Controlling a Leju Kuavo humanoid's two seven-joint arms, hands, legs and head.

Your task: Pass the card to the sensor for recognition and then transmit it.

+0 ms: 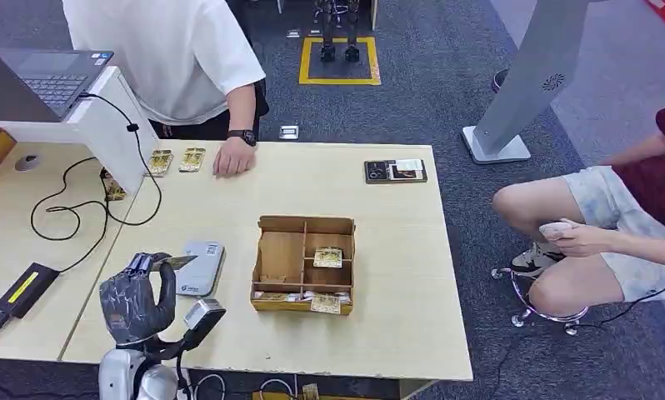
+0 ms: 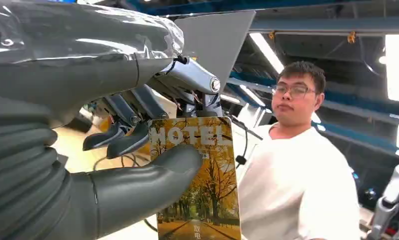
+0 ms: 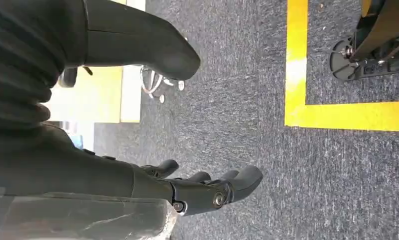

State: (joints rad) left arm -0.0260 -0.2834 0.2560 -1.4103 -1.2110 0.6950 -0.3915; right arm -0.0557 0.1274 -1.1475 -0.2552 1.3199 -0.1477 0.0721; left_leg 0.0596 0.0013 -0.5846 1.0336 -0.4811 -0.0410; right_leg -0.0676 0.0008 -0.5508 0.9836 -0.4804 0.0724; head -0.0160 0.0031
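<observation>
My left hand (image 1: 136, 302) is raised over the table's near left corner and pinches a card (image 1: 176, 262) between thumb and fingers. In the left wrist view the hand (image 2: 87, 145) holds the same card (image 2: 200, 185), printed HOTEL over yellow autumn trees. The card hovers well above the left edge of the grey card sensor (image 1: 200, 268) lying flat on the table. My right hand (image 3: 152, 125) hangs beside the table over the carpet, its fingers spread and holding nothing.
A wooden compartment box (image 1: 304, 262) with more cards stands right of the sensor. A person (image 1: 175, 58) in white rests a hand (image 1: 233, 157) on the far edge beside two cards (image 1: 176, 161). Cables (image 1: 71, 208) and a power brick (image 1: 25, 289) lie left. Another person (image 1: 612, 225) sits at right.
</observation>
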